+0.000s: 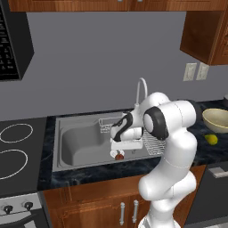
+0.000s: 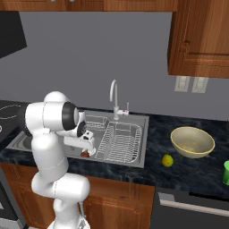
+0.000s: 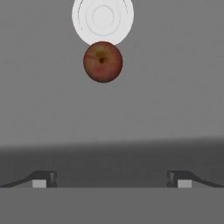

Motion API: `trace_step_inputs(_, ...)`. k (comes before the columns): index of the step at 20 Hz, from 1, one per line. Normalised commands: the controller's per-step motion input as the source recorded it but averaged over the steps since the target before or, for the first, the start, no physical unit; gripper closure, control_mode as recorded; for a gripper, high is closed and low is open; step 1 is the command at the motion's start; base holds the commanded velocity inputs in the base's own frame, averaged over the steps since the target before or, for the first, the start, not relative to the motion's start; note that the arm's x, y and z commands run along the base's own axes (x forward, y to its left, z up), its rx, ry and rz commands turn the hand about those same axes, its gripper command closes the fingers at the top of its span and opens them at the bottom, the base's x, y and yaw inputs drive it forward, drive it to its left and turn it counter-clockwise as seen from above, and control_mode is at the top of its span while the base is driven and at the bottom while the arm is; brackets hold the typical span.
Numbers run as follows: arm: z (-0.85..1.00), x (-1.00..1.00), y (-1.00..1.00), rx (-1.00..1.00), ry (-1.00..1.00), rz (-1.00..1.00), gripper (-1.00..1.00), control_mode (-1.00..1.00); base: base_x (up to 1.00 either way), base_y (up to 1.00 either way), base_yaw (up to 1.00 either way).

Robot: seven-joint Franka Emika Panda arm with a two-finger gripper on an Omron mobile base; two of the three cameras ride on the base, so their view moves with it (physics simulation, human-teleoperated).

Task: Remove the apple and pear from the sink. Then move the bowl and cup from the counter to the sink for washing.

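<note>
Gripper hangs over the sink with its fingers spread wide and nothing between them, the two dark fingertips standing well apart at the bottom of the hand view. Just beyond them lies the grey basin floor, and on it the apple, stem dimple up, sits touching the near edge of the pale round drain. In the left base view the apple shows as a small dark red spot just below the hand, near the front wall of the basin. A wire rack fills the right part of the sink, and the curved faucet rises behind it. To the right, on the counter, the pear rests near the front edge, the bowl stands just behind it, and the green cup shows at the far right edge.
</note>
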Motion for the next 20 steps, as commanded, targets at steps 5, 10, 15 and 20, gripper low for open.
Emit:
trace_step_inputs(5, -0.10, 0.00, 0.00, 0.00, -0.03, 0.00, -1.00, -1.00, 0.00, 0.00, 0.00)
trace_step_inputs(10, -0.09, 0.00, 0.00, 0.00, -0.04, 0.00, -1.00, -1.00, 0.00, 0.00, 0.00)
trace_step_inputs(15, -0.09, 0.00, 0.00, 0.00, -0.01, 0.00, -1.00, -1.00, 0.00, 0.00, 0.00)
trace_step_inputs(20, -0.09, 0.01, 0.00, 0.00, 0.00, 0.00, -1.00, -1.00, 0.00, 0.00, 0.00)
